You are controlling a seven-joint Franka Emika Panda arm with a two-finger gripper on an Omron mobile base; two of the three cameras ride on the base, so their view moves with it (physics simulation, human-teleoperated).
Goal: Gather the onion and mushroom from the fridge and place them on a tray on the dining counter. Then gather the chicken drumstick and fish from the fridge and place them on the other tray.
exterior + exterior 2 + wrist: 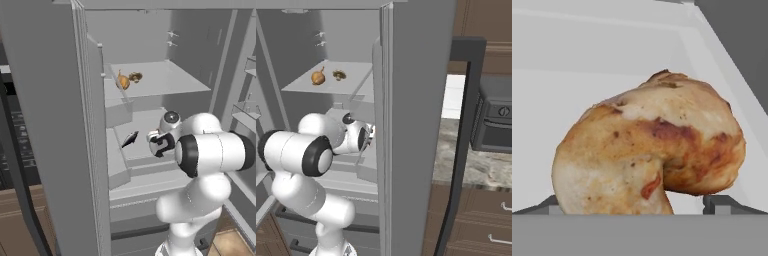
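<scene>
Hand view: end effector spread wide around the chicken drumstick, contact apparently not made

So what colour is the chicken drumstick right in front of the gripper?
Golden tan with reddish-brown patches on the chicken drumstick, clearest in the hand view.

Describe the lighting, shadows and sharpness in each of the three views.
Left base view: flat, even light, soft edges, the fish dark against a pale shelf. Right base view: similar, the onion small and slightly blurred. Hand view: the chicken drumstick looms close, its texture smeared, with barely any shadow.
</scene>
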